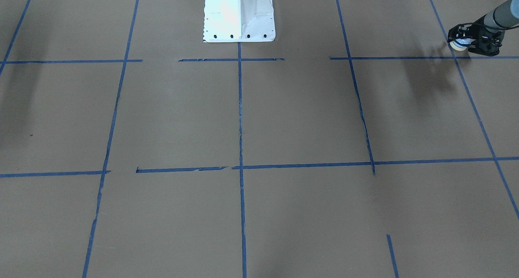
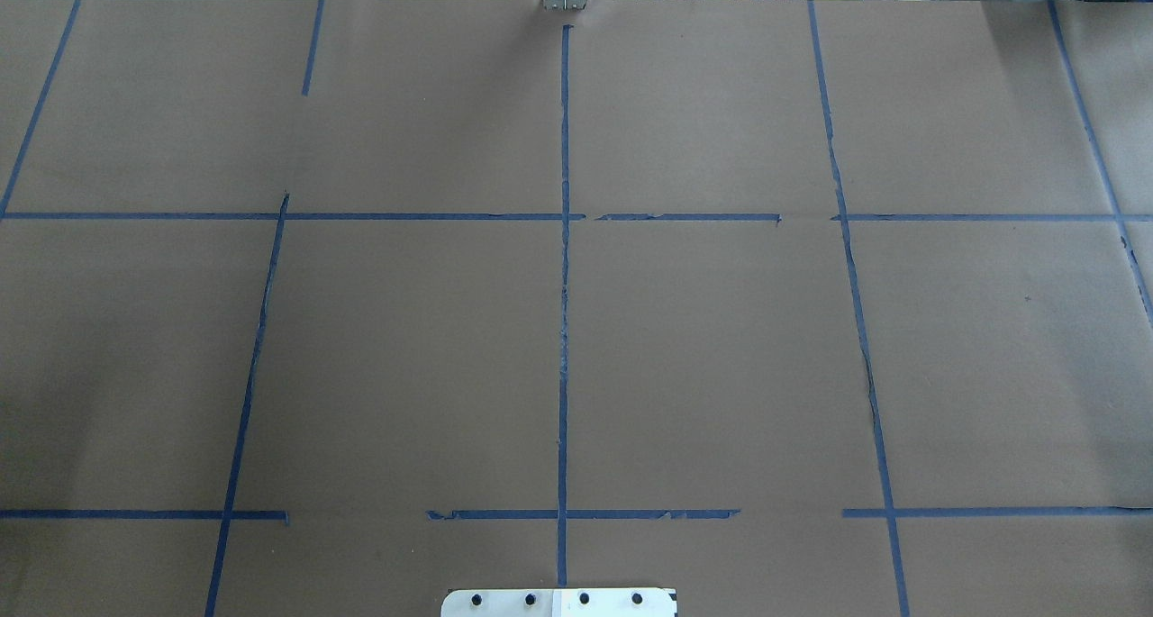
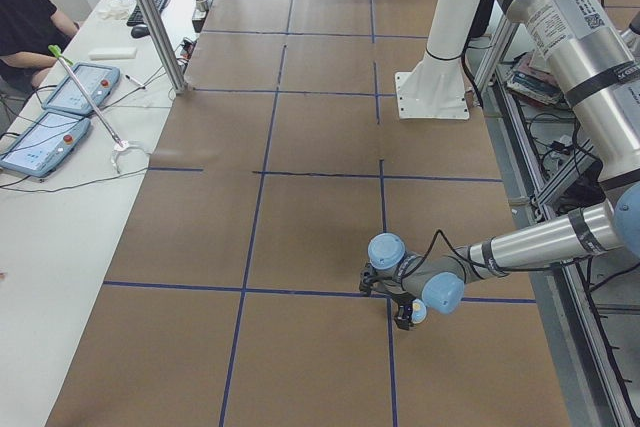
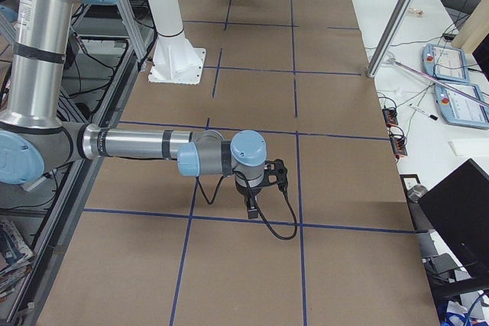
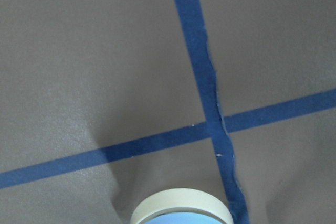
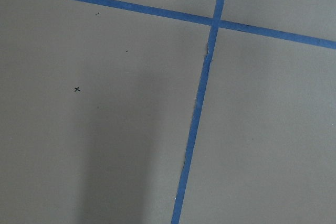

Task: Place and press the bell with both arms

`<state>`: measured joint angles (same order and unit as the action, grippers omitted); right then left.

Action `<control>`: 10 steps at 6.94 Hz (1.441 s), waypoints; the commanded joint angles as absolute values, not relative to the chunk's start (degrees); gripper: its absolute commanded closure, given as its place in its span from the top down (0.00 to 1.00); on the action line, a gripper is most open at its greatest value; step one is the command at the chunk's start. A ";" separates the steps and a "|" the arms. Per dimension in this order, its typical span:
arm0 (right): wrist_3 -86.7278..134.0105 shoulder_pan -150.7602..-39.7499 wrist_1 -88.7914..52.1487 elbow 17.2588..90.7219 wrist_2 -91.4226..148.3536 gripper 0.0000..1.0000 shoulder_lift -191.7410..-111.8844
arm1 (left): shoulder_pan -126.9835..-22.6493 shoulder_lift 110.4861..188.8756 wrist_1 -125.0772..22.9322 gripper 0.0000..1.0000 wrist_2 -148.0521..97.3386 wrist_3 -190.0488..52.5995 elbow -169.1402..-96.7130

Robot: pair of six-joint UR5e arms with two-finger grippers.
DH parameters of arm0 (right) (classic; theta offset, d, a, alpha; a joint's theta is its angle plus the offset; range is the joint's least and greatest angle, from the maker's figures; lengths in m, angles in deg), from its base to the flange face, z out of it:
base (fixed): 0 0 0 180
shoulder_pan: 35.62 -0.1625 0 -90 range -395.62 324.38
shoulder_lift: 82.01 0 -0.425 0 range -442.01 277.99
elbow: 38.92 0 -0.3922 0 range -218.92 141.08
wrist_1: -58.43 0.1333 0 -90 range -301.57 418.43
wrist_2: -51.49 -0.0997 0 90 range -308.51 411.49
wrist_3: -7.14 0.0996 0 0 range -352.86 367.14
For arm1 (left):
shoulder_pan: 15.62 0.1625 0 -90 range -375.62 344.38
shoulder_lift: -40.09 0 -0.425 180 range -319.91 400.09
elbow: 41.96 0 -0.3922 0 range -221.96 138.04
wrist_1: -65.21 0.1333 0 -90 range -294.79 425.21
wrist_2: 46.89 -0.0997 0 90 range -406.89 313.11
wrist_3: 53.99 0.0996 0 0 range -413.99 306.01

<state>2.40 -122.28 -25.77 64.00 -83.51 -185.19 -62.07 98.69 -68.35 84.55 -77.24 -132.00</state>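
Observation:
The bell (image 1: 458, 46), light blue with a cream base, sits between the fingers of my left gripper (image 1: 462, 41) at the top right of the front-facing view. It stands on the brown table, its shadow cast to the side. The left wrist view shows the bell's cream rim (image 5: 181, 209) over a crossing of blue tape lines. In the exterior left view the bell (image 3: 418, 313) shows at the left gripper (image 3: 404, 307). My right gripper (image 4: 253, 205) hovers low over the table in the exterior right view. It is open. Neither arm shows in the overhead view.
A white bolted pedestal (image 1: 239, 14) stands at the table's robot side. Blue tape lines (image 2: 564, 329) divide the brown table. A side table with tablets (image 3: 60, 107), a metal post (image 3: 150, 17) and a seated operator (image 3: 25, 7) lie beyond the far edge.

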 commanded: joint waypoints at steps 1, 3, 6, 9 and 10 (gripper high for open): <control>2.39 -122.28 -25.77 64.00 -83.51 1.00 -185.19 | -62.03 98.53 -68.39 0.50 83.28 -77.11 -131.96; 2.66 -122.28 -25.16 64.00 -83.51 1.00 -185.19 | -62.11 97.84 -70.48 0.18 83.36 -76.85 -132.57; 2.75 -122.28 -24.98 64.00 -83.51 1.00 -185.19 | -70.08 99.40 -72.17 0.06 83.28 -77.29 -137.48; 2.75 -122.28 -24.89 64.44 -83.69 1.00 -185.98 | -73.10 103.97 -71.90 0.05 83.36 -85.34 -142.67; 2.75 -122.28 -24.98 64.53 -83.69 1.00 -186.15 | -73.01 107.29 -71.55 0.05 83.36 -88.76 -142.59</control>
<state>2.75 -122.28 -24.92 64.36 -83.68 -185.91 -72.83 104.00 -71.88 83.36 -84.86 -141.94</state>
